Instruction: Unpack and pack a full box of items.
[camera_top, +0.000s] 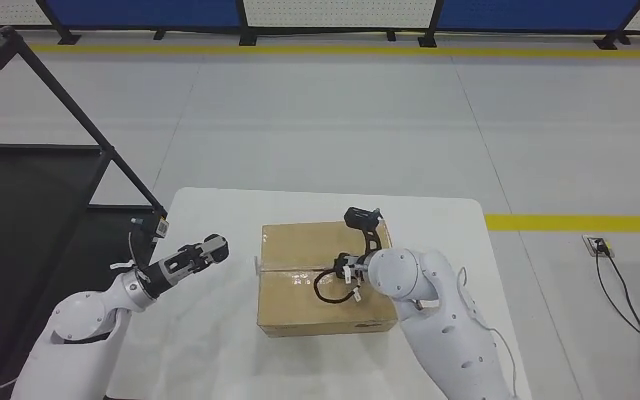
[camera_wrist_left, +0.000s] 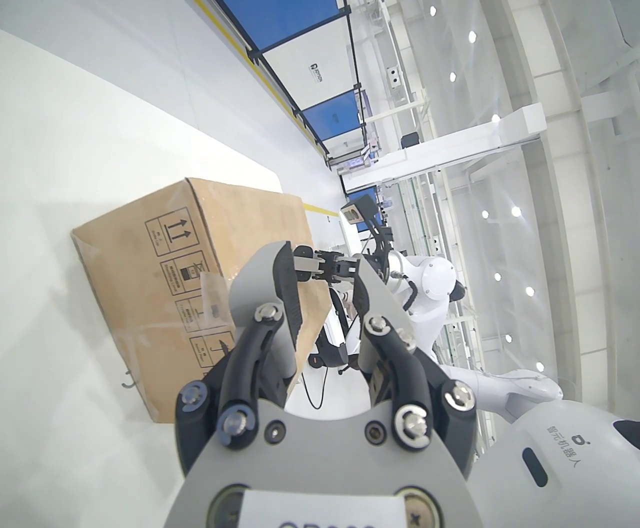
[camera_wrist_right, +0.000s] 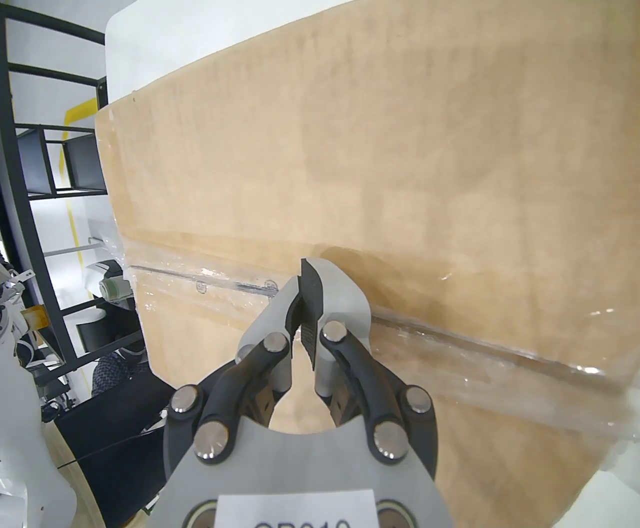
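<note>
A closed brown cardboard box (camera_top: 300, 305) sits in the middle of the white table (camera_top: 200, 340), its top seam sealed with clear tape (camera_wrist_right: 450, 340). My right gripper (camera_wrist_right: 306, 282) is shut, with its tips down at the taped seam near the middle of the box top (camera_wrist_right: 400, 150); nothing shows between its pads. In the top view the right gripper (camera_top: 346, 266) lies over the box. My left gripper (camera_top: 212, 248) hovers open left of the box, a short way off it, pointing at the printed side of the box (camera_wrist_left: 200, 260). The open left gripper (camera_wrist_left: 325, 280) holds nothing.
A black metal rack (camera_top: 70, 150) stands off the table's left side. A loose end of tape (camera_top: 257, 266) sticks out at the box's left edge. Bare table lies in front of and left of the box.
</note>
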